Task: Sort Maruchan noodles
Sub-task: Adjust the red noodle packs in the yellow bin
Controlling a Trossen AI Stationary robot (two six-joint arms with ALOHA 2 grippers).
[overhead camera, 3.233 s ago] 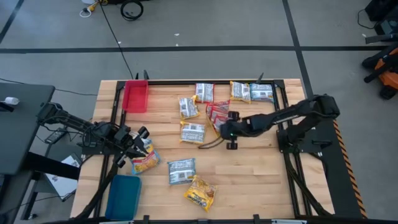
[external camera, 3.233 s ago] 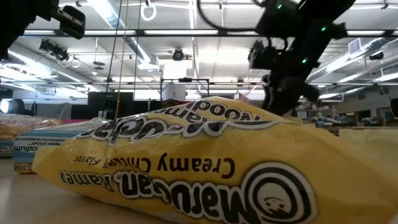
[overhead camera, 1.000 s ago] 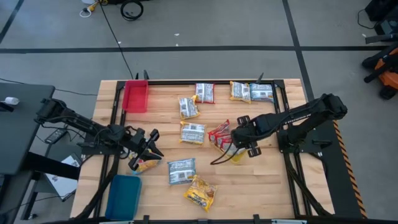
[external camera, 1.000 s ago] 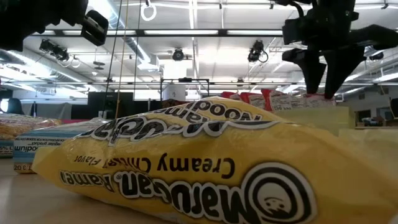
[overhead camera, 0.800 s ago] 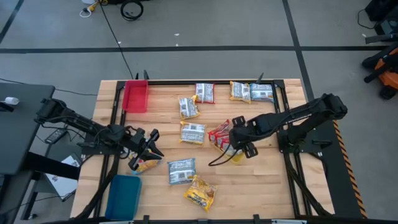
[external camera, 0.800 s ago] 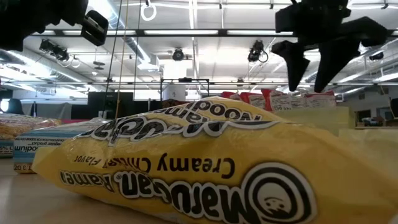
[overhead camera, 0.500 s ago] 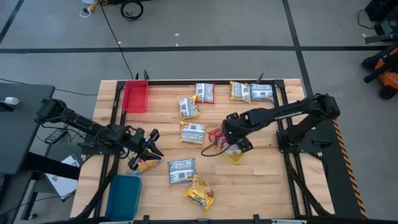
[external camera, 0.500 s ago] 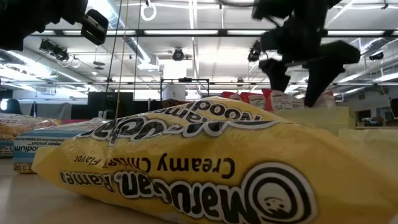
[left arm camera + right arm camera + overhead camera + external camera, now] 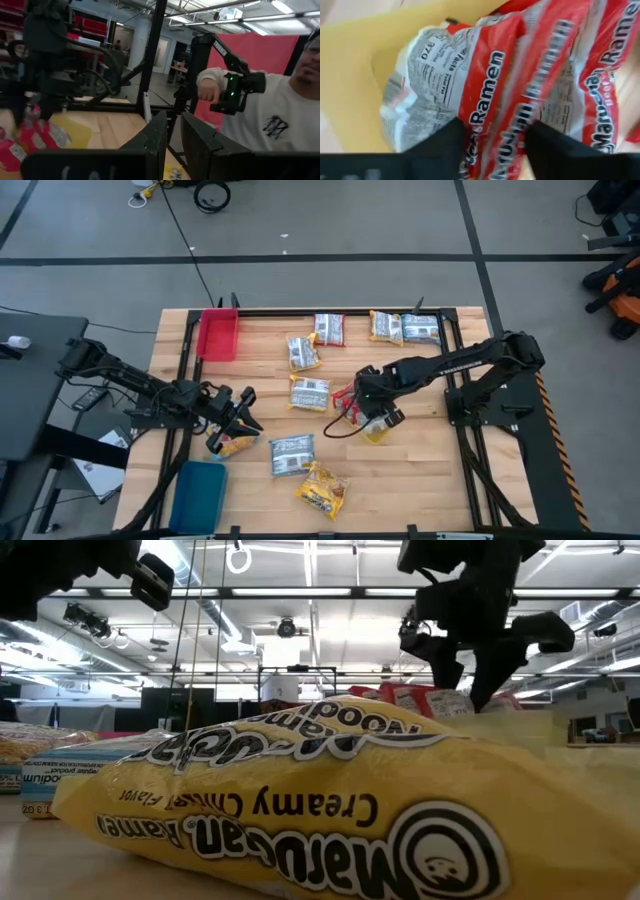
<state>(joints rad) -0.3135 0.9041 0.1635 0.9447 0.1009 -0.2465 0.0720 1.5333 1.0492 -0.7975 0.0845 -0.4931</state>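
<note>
Red-edged noodle packets (image 9: pixel 530 85), slanted, between right gripper's (image 9: pixel 358 402) parted fingers (image 9: pixel 440 150).

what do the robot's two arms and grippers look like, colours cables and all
Both are slim black jointed arms. The left arm ends in the left gripper, black with blocky dark jaws. The right arm carries the right gripper, also black, with a thin dark cable looping below it.

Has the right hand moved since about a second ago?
Yes. In the high view the right hand has shifted toward the left side of the table, now over the red ramen packets near the yellow tray.
</note>
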